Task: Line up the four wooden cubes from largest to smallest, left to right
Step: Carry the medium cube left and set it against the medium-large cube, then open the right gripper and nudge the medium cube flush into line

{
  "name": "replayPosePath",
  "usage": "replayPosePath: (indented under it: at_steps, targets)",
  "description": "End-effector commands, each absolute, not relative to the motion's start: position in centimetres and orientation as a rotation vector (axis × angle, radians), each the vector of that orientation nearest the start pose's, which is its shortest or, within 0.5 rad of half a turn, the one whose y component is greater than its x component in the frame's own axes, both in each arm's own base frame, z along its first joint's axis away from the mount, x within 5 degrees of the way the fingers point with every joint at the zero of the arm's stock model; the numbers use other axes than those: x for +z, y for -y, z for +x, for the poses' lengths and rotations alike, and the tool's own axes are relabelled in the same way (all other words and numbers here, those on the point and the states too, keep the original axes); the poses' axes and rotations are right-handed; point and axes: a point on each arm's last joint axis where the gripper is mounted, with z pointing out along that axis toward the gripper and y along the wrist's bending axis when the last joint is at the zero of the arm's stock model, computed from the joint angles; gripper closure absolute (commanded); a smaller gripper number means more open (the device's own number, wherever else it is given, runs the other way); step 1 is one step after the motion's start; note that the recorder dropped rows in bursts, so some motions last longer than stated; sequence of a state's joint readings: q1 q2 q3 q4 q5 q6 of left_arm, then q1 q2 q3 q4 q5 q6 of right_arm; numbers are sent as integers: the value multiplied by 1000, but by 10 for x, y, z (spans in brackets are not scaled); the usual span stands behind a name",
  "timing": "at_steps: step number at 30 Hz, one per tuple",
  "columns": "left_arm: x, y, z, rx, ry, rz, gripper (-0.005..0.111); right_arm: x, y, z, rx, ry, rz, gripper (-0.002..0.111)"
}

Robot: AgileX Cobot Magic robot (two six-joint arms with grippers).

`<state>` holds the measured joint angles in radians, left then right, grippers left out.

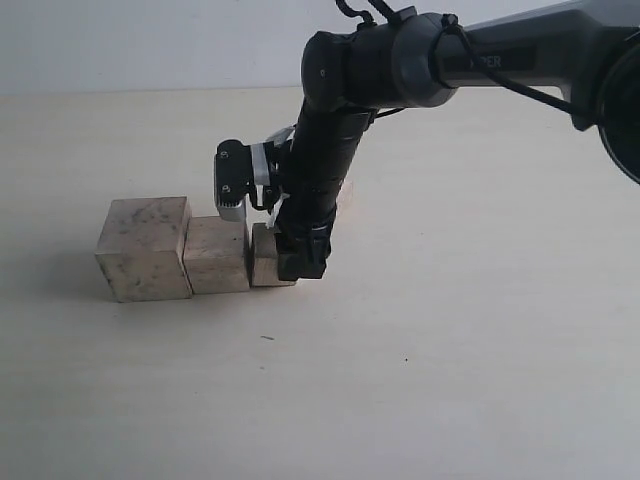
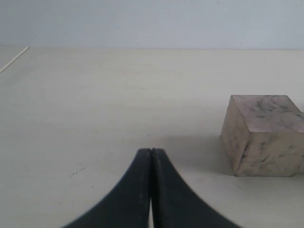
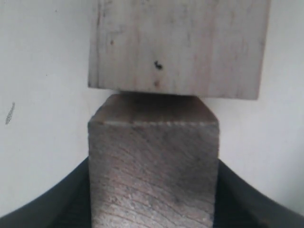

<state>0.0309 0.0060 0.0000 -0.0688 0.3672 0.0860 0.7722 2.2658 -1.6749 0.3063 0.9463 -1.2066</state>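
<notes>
While the left pincer [image 2: 151, 190] is pressed together and empty above the pale surface [image 2: 95, 95], the right pincer [image 1: 298, 262] pinches the third cube [image 1: 265, 256] by two opposite sides. That cube is at the row's right end, touching the second cube [image 1: 218, 255], which stands just right of the smudged largest cube [image 1: 143, 248].

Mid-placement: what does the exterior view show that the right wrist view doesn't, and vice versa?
Exterior only: the whole row of three cubes side by side, shrinking rightward: smudged largest cube, middle cube, smaller cube; the right arm reaches down at its right end. Right wrist only: fingers clamping both sides of a gripped cube, a wider cube just beyond it. Both: the right tool at the row's right end; the exterior shows which cube it grips.
</notes>
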Motion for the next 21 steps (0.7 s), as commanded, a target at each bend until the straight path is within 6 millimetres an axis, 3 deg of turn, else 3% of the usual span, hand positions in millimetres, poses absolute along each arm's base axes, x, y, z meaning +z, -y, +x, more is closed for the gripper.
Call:
replayPosePath:
  at_steps: [1,12,15,21]
  targets:
    - [181,0,53,15,-1839,-1,107,128,-335,309,408,-1849,-2271,97]
    - [181,0,53,15,-1839,-1,107,127,-334,311,362,-1833,-2283,42]
    - [181,0,53,15,-1839,-1,107,127,-334,311,365,-1842,-2274,35]
    - [181,0,53,15,-1839,-1,107,144,-332,312,341,-1886,-2209,34]
